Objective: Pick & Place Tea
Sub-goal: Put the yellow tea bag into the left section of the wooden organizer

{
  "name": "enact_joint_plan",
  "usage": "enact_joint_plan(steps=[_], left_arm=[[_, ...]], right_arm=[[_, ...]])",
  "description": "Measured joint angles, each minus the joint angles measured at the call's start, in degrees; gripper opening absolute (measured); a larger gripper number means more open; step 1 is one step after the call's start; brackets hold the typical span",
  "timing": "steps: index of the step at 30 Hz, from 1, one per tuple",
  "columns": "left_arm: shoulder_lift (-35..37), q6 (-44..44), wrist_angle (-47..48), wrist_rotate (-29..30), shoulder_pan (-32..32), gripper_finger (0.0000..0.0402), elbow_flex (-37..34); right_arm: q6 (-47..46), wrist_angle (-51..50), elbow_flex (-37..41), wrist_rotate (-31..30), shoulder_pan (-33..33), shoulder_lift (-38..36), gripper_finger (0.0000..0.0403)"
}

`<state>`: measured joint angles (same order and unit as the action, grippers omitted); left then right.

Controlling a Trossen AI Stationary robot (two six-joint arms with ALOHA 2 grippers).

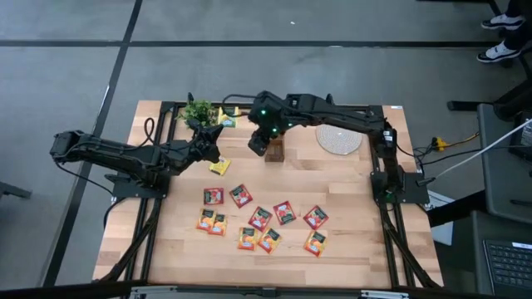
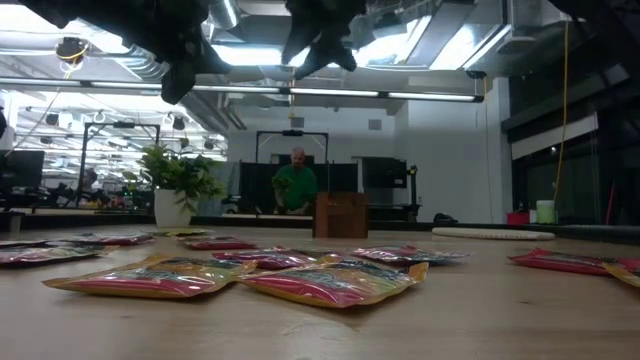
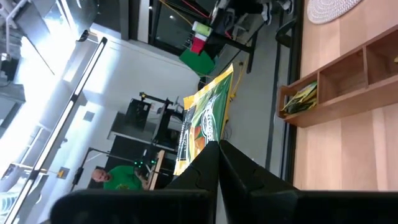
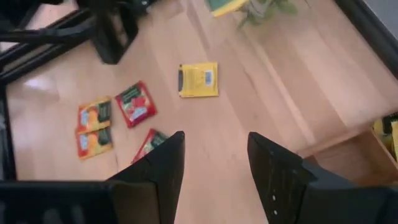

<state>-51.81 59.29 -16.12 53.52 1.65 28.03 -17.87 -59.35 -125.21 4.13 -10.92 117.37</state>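
My left jaws [image 3: 217,152] pinch a yellow-green flat tea sachet [image 3: 205,118]; right jaws [image 4: 214,158] hang open, empty. I should hold it still and hand it over to my right gripper.

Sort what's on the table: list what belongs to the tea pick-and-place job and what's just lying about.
Job:
- tea sachets scattered on the table
- yellow-green sachet clamped in the shut left gripper
- wooden compartment box, a sachet already in it
- open right gripper above the box

Lying about:
- potted plant
- round woven mat
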Motion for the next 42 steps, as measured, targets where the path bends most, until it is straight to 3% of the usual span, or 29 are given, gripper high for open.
enact_joint_plan(steps=[4,12,20,23,28,32,42], left_arm=[[-0.02,-0.18,0.01,-0.04,0.0,0.0003,0.0],[-0.02,-2.38,-0.02,-0.87,-0.04,0.0003,0.0],[-0.02,-2.59,-0.41,-0.48,-0.04,0.0002,0.0],[-0.02,-2.59,-0.42,-0.02,-0.04,0.0002,0.0],[-0.02,-2.58,-0.44,1.73,0.13,0.0002,0.0],[-0.01,-2.39,-0.43,0.84,0.24,0.0003,1.24],[-0.02,3.05,-0.44,-7.61,-1.47,0.0002,4.26]], right_arm=[[0.2,-2.09,0.0,-0.68,0.06,-5.34,0.0177],[6.85,-3.64,-0.11,-14.58,-0.21,-16.38,0.0177],[8.19,-8.99,2.15,-17.18,-0.32,-18.14,0.0177],[9.15,-2.46,11.47,-15.56,-0.32,-20.22,0.0177],[6.7,20.45,32.76,-4.13,-0.56,-27.08,0.0177],[0.87,36.98,44.48,2.19,-1.07,-30.38,0.0177],[-21.84,61.17,54.86,6.19,-3.94,-31.25,0.0177]])
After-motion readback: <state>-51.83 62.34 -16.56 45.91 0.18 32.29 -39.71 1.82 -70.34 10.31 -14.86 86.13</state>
